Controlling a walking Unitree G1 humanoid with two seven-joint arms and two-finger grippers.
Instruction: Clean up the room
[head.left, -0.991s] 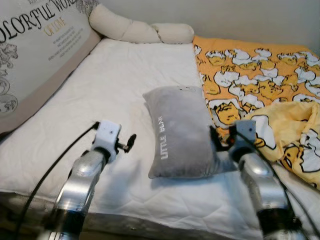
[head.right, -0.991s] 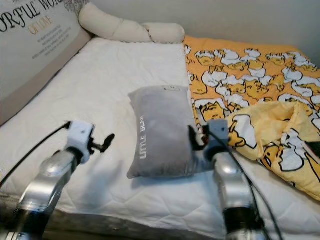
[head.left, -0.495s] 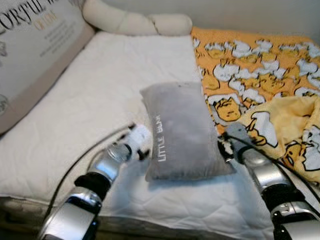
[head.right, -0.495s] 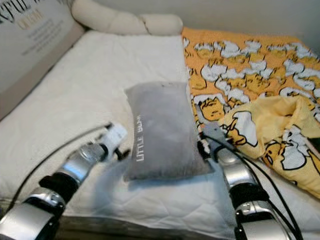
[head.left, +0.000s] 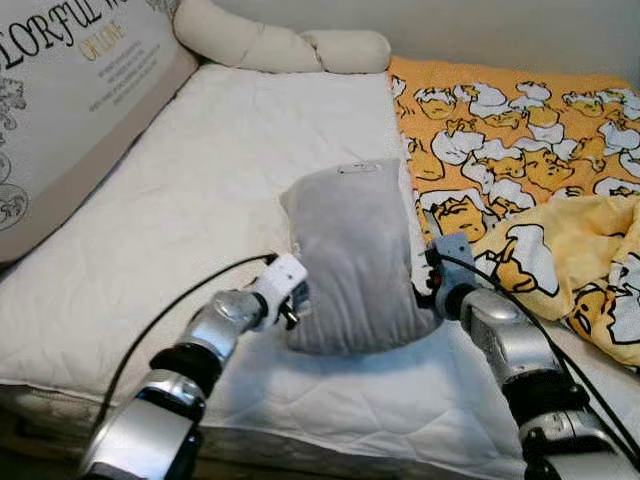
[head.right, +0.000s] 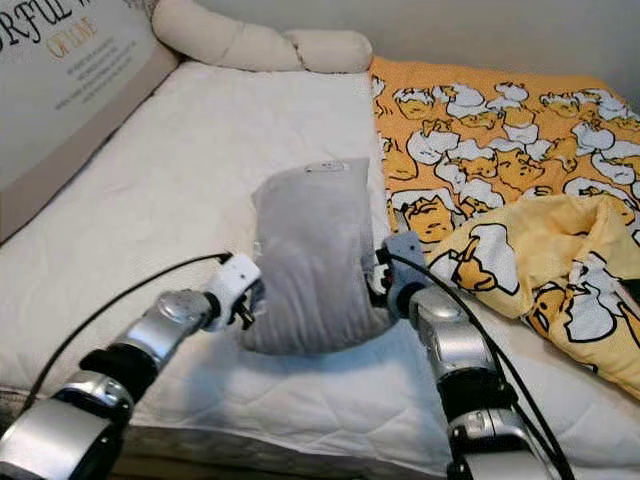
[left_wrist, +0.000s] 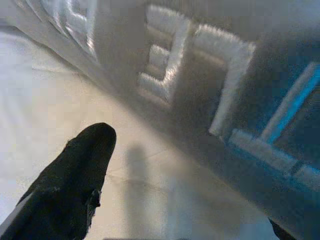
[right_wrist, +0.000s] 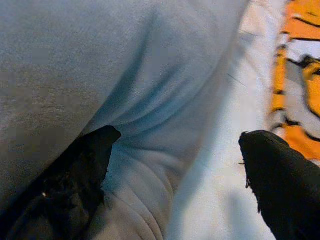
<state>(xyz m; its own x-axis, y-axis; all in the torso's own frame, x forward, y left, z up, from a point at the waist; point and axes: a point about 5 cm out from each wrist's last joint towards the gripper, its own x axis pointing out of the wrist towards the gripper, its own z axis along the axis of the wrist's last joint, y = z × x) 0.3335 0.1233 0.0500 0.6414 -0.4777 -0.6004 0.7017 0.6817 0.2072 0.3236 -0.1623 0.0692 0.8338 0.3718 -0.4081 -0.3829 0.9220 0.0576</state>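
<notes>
Grey pillow (head.left: 355, 262) on white mattress (head.left: 200, 200), squeezed between both grippers. Left gripper (head.left: 293, 308) against its left side, right gripper (head.left: 428, 290) against its right; both with fingers spread. Orange cartoon blanket (head.left: 520, 150) beside pillow.

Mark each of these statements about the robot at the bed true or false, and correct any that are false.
1. The grey pillow lies between the left gripper and the right gripper. True.
2. The grey pillow rests on the orange patterned blanket. False: it rests on the white mattress, beside the blanket.
3. Embroidered white letters show on the pillow in the left wrist view. True.
4. The cream bolster lies at the near edge of the bed. False: it lies at the far end, by the wall.
5. The right gripper's fingers are closed tight together. False: they stand apart, one against the pillow.
</notes>
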